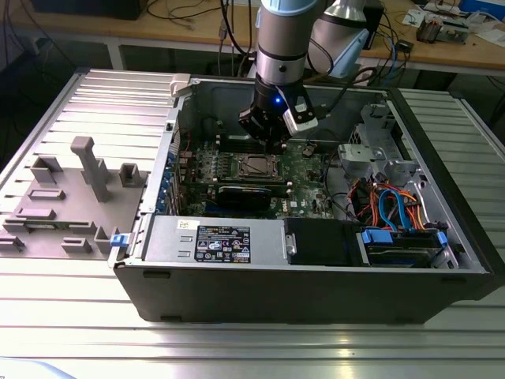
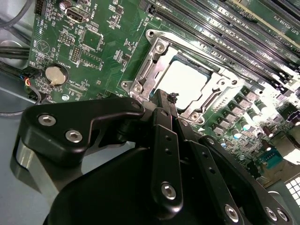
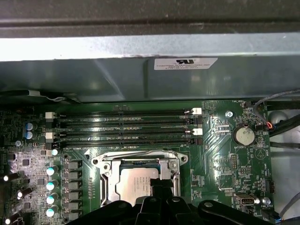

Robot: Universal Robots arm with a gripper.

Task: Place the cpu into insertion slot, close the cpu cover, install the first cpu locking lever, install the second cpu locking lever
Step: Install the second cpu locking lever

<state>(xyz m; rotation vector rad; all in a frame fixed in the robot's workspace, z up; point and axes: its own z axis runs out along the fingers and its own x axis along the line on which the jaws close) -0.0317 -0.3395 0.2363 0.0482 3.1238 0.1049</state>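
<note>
The cpu lies flat in the insertion slot on the green board, its pale metal top showing in both wrist views. The silvery cpu cover lies down around it as a frame. A thin metal locking lever runs along one side of the socket. My gripper hangs just over the socket's edge, its black fingers pressed together into a narrow tip. In the exterior view the gripper stands inside the open computer case, right above the socket.
Long memory slots and a coin battery flank the socket. A black card lies just in front of it. Drive bays with blue and orange cables fill the case's right side. A grey fixture tray sits outside on the left.
</note>
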